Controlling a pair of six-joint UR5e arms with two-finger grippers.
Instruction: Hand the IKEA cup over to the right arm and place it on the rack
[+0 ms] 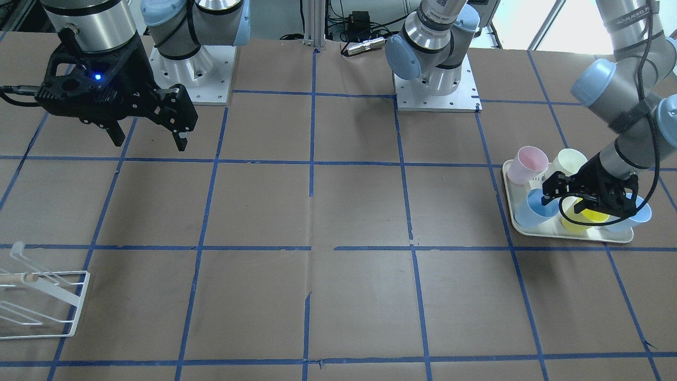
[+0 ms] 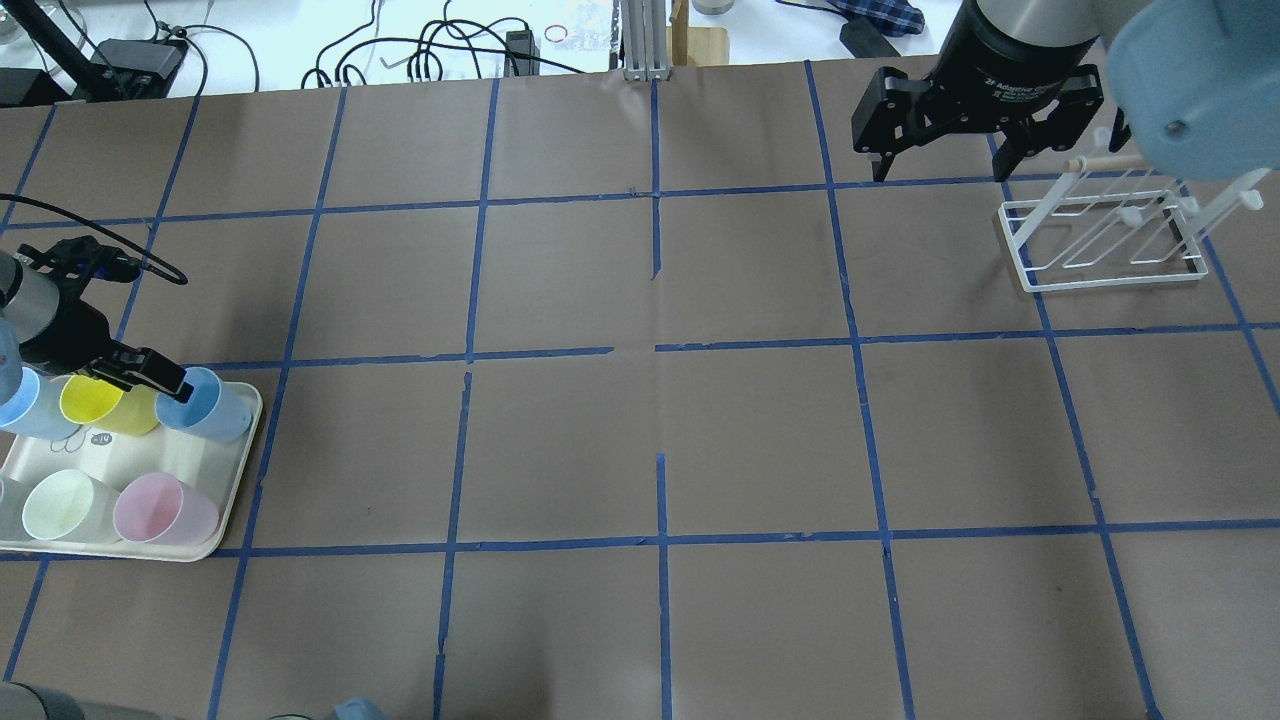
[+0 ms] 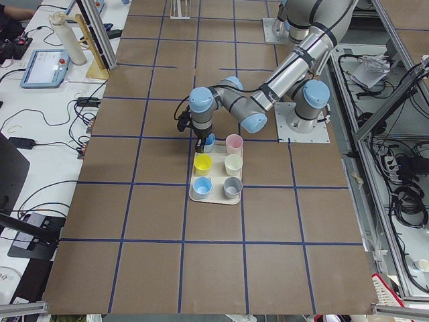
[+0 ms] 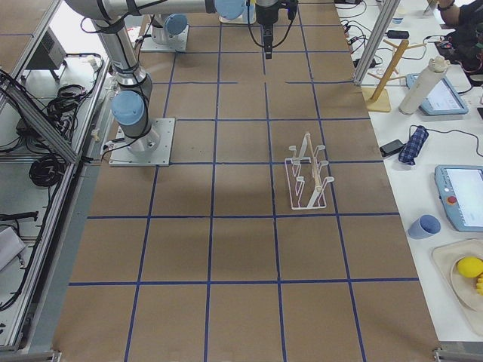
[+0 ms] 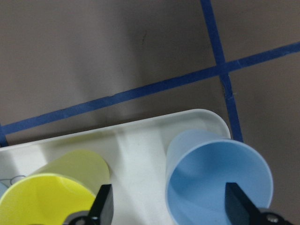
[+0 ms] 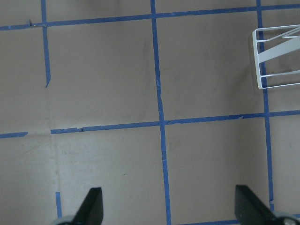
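Observation:
The IKEA cup is a pale blue tumbler at the tray's corner nearest the table's middle; it also shows in the front view and the left wrist view. My left gripper is open and low over it. In the left wrist view one finger is inside the cup's mouth and the other is outside, between it and the yellow cup. My right gripper is open and empty, held high near the rack. The rack also shows in the right wrist view.
The cream tray also holds a yellow cup, a second light blue cup, a pink cup, a cream cup and a grey cup. The brown table top has a blue tape grid.

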